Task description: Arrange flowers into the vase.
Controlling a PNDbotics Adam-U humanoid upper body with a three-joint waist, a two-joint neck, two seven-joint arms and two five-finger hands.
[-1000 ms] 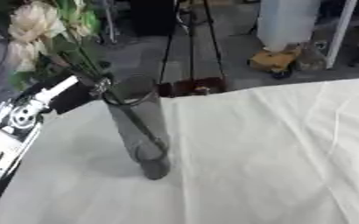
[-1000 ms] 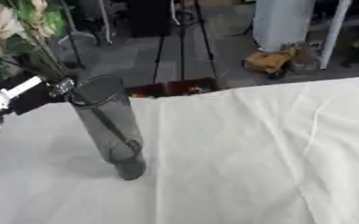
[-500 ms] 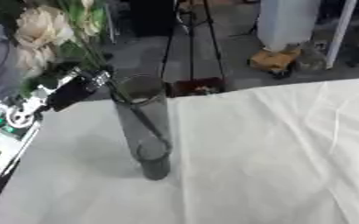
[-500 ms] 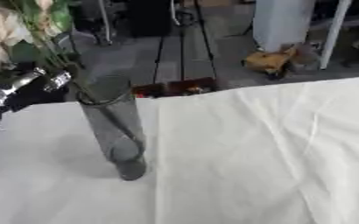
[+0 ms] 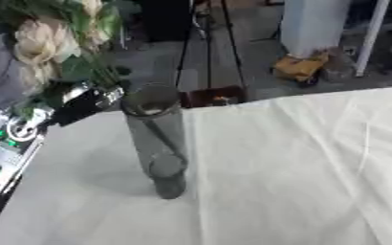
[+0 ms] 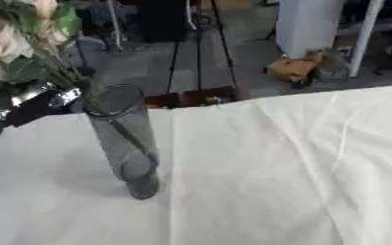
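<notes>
A tall grey glass vase (image 5: 159,139) stands upright on the white cloth (image 5: 299,162), left of centre. A bunch of cream flowers (image 5: 42,44) with green leaves leans up and to the left from the vase's mouth. Its stems run down inside the glass. My left hand (image 5: 84,101), black and silver, sits just left of the rim, open beside the stems below the blooms. The right hand shows in neither view.
My left forearm (image 5: 7,143) with its silver casing lies along the table's left edge. Beyond the far edge of the table are a black tripod (image 6: 198,48), a small dark red box (image 5: 218,95), a yellow object (image 5: 299,69) and a white cylinder (image 6: 304,26).
My left hand has moved slightly right, closer to the vase rim. The blooms sit lower and nearer the vase than a second ago, while the vase has tipped more upright.
</notes>
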